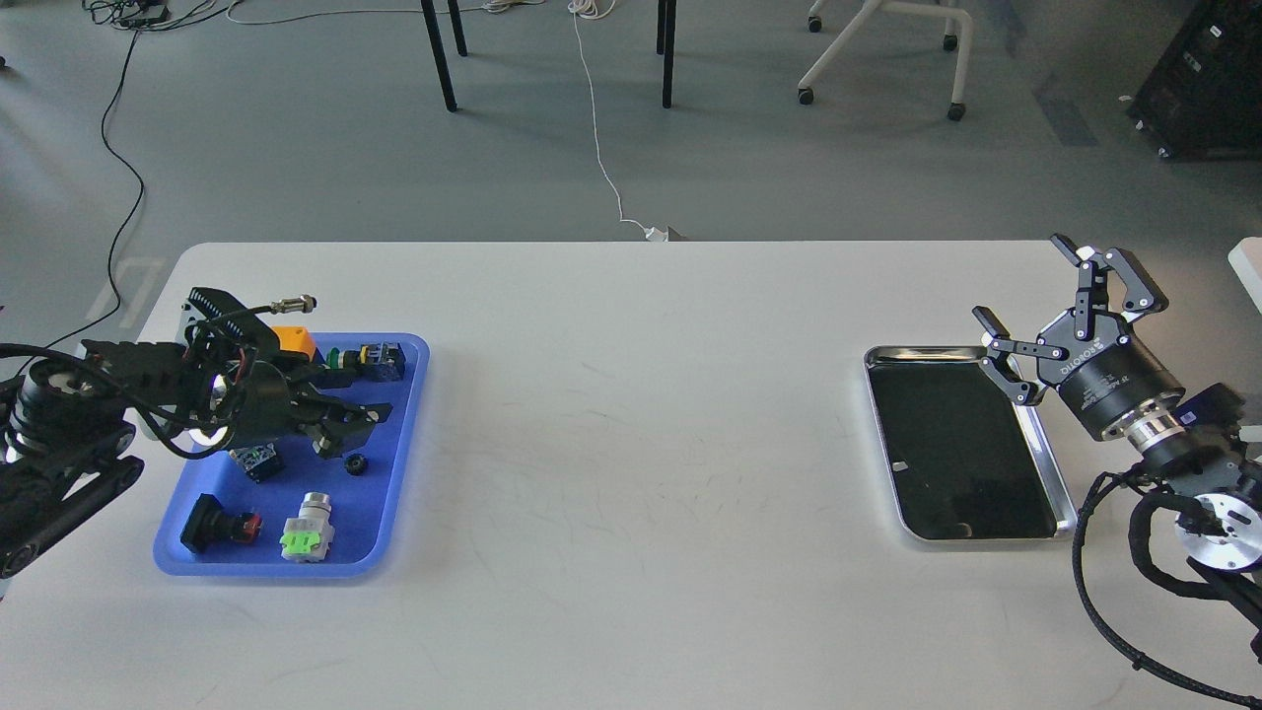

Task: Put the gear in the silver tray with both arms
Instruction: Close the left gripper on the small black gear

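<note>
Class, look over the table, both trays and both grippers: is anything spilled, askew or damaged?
Nothing stands out. The parts lie inside the blue tray, the silver tray sits flat and empty, and nothing is spilled on the table.

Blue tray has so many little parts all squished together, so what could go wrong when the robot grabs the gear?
1. The left end effector is low inside the crowded blue tray, close to the small black gear; it might bump or grab a neighbouring part instead.
2. The gear is tiny, so it could slip out.
3. The right end effector hangs open over the silver tray rim and could knock it.
</note>
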{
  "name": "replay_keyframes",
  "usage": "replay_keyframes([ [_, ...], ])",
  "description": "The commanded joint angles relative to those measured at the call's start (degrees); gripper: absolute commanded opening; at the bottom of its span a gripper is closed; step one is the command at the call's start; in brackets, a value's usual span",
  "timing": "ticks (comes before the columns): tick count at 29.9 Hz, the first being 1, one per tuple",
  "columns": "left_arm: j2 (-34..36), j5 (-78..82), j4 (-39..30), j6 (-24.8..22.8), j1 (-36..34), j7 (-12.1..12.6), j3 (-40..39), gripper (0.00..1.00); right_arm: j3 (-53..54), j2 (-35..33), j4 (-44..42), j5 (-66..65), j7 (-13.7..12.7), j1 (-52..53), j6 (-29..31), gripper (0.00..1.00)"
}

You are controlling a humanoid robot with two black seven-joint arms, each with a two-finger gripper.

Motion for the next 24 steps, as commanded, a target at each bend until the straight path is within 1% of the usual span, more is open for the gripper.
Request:
replay_keyframes([
  [1,-0.3,0.0,0.6,0.3,0.1,0.0,0.0,0.64,0.0,0.0,0.0,0.0,0.0,0.1,0.0,1.00],
  [6,-0.6,0.0,2.1,1.2,0.1,0.0,0.1,0.63,0.0,0.0,0.0,0.0,0.0,0.0,0.0,1.00],
  [10,-1.2,0.0,3.4,1.7,0.1,0.0,1.7,0.55,0.0,-0.1,0.0,0.0,0.0,0.0,0.0,1.00],
  [24,-1.5,0.0,4.9,2.4,0.1,0.0,2.2,0.55,0.0,-0.2,0.0,0.0,0.0,0.0,0.0,1.00],
])
